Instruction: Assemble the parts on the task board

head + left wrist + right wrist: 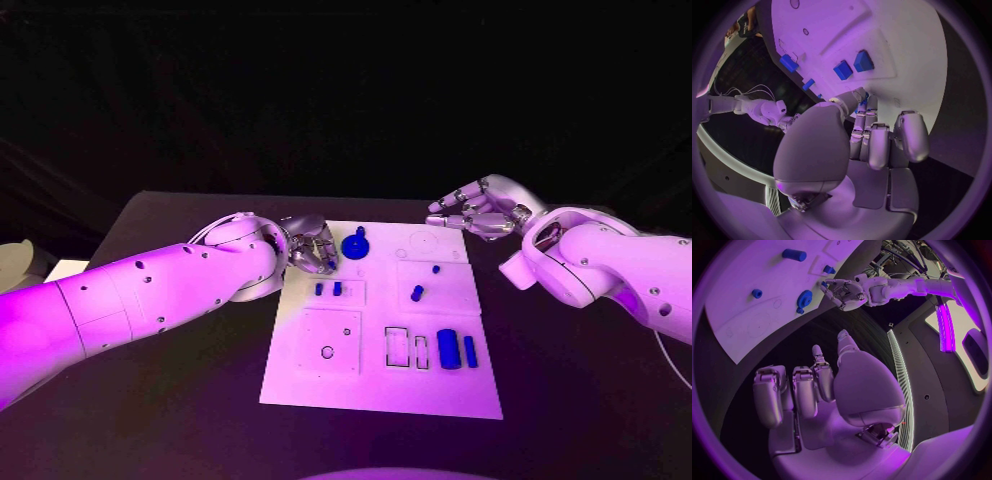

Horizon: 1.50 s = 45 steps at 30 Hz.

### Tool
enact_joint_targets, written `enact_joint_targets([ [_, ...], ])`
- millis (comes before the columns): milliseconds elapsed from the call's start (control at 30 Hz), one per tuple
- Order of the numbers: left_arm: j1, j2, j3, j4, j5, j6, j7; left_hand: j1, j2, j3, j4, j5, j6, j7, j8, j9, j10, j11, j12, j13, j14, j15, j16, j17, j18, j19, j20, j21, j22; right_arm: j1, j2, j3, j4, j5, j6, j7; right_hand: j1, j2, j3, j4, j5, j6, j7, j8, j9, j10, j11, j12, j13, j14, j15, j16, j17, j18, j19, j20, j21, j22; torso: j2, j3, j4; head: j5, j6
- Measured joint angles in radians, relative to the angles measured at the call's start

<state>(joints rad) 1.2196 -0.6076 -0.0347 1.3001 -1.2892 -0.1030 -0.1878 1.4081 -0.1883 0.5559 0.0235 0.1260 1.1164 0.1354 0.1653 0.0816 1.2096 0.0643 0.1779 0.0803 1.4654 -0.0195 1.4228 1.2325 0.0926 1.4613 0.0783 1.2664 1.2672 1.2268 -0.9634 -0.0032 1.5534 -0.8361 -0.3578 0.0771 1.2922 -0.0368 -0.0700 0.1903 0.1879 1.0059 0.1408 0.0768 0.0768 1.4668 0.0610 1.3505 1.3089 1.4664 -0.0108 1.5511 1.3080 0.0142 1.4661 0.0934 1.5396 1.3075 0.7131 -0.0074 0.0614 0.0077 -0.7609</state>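
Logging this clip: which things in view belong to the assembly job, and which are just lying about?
Job:
white rectangular task board
blue round gear-shaped part
two small blue blocks
small blue peg
blue cylinder
narrow blue bar

Lying about:
pale object at the table's left edge

Black table (173,400) — dark backdrop (346,90)

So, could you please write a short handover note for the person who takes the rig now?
Left hand: at the task board's far left edge, fingers curled, beside the blue gear; whether it holds anything I cannot tell.
Right hand: above the table past the board's far right corner, fingers curled, holding nothing.
Parts: two small blocks and one peg mid-board; two long blocks near the right edge.
Left: several outlined slots look unfilled.
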Motion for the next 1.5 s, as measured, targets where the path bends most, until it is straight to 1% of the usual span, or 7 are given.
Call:
enact_joint_targets([
  [333,-0.001,0.005,-0.001,-0.002,-0.003,0.009,-0.001,-0.005,0.003,-0.003,-0.003,0.000,0.015,-0.007,-0.002,0.000,0.015,-0.007,-0.004,0.001,0.000,0.000,0.000,0.000,0.000,0.000,0.000,0.000,0.001,0.000,0.000,0.000,0.000,0.000,0.000,0.000,0.000,0.000,0.000,0.000,0.000,0.000,0.000,0.000,0.000,0.000,0.000,0.000,0.000,0.000,0.000,0.000,0.000,0.000,0.000,0.000,0.000,0.000,0.000,0.0000,-0.0001,0.000,-0.001],
  [767,-0.001,0.008,-0.002,-0.004,-0.006,0.010,-0.001,-0.006,0.004,-0.006,-0.006,0.000,0.020,-0.012,-0.004,0.002,0.022,-0.007,-0.012,0.005,0.000,0.000,0.000,0.000,0.000,0.000,0.000,0.000,0.001,0.000,0.000,0.000,0.000,0.000,0.001,0.000,0.004,0.004,-0.007,0.001,0.000,0.000,0.000,0.000,0.000,0.000,0.000,0.000,0.000,0.000,0.000,0.000,0.000,0.000,0.000,0.000,0.000,0.000,0.000,0.0000,-0.0001,-0.001,0.001],
  [833,-0.001,0.008,-0.002,-0.004,-0.006,0.011,-0.002,-0.009,0.001,-0.004,-0.007,0.000,0.016,-0.009,-0.015,0.001,0.021,-0.007,-0.022,0.004,0.000,0.000,0.000,-0.001,0.000,0.000,0.000,0.000,0.001,0.000,0.000,0.000,0.000,0.000,0.001,0.000,0.004,0.004,-0.007,0.001,0.000,0.000,0.000,0.000,0.000,0.000,0.000,0.000,0.000,0.000,0.000,0.000,0.000,0.000,0.000,0.000,0.000,0.000,0.000,0.0000,0.0000,-0.001,0.001],
  [967,-0.001,0.009,-0.002,-0.004,-0.006,0.014,-0.004,-0.016,-0.006,-0.003,-0.008,0.000,-0.009,0.002,-0.037,-0.008,0.006,0.007,-0.038,0.000,0.000,0.000,0.000,-0.007,0.000,0.000,0.000,-0.005,-0.003,0.000,-0.001,0.000,0.000,0.000,0.001,0.000,0.004,0.004,-0.007,0.001,0.000,0.000,0.000,0.000,0.000,0.000,0.000,0.000,0.000,0.000,0.000,0.000,0.000,0.000,0.000,0.000,0.000,0.000,0.000,-0.0002,0.0001,-0.001,0.001],
  [1200,-0.001,0.009,-0.003,-0.004,-0.006,0.023,-0.009,-0.031,-0.013,-0.006,-0.011,0.000,-0.022,0.007,-0.052,-0.011,-0.016,0.016,-0.057,-0.005,0.002,0.002,0.000,-0.020,0.000,0.004,0.004,-0.016,-0.014,0.000,-0.001,0.000,0.000,0.000,0.001,0.000,0.004,0.004,-0.007,0.001,0.000,0.000,0.000,0.000,0.000,0.000,0.000,0.000,0.000,0.000,0.000,0.000,0.000,0.000,0.000,0.000,0.000,0.001,0.000,-0.0002,0.0002,-0.001,0.000],
  [1267,-0.002,0.009,-0.003,-0.004,-0.006,0.027,-0.011,-0.039,-0.021,-0.009,-0.014,0.000,-0.022,0.007,-0.054,-0.011,-0.024,0.016,-0.064,-0.006,0.000,0.007,0.000,-0.024,0.000,0.004,0.004,-0.024,-0.020,0.000,-0.001,0.000,0.000,0.000,0.001,0.000,0.004,0.004,-0.007,0.001,0.000,0.000,0.000,0.000,0.000,0.000,0.000,0.000,0.000,0.000,0.000,0.000,0.000,0.000,0.000,0.000,0.000,0.001,0.000,-0.0002,0.0003,-0.001,-0.001],
  [1500,-0.001,0.009,-0.002,-0.004,-0.007,0.033,-0.016,-0.040,-0.022,-0.012,-0.012,0.000,-0.025,0.011,-0.059,-0.013,-0.027,0.019,-0.066,-0.007,0.000,0.007,0.000,-0.029,0.000,0.000,0.007,-0.033,-0.030,0.000,-0.001,0.000,-0.001,0.001,0.001,0.000,0.004,0.004,-0.007,0.001,0.000,0.000,0.000,0.000,0.000,0.000,0.000,0.000,0.000,0.000,0.000,0.000,0.000,0.000,0.000,0.000,0.000,0.001,0.000,-0.0002,0.0003,-0.001,-0.001],
])
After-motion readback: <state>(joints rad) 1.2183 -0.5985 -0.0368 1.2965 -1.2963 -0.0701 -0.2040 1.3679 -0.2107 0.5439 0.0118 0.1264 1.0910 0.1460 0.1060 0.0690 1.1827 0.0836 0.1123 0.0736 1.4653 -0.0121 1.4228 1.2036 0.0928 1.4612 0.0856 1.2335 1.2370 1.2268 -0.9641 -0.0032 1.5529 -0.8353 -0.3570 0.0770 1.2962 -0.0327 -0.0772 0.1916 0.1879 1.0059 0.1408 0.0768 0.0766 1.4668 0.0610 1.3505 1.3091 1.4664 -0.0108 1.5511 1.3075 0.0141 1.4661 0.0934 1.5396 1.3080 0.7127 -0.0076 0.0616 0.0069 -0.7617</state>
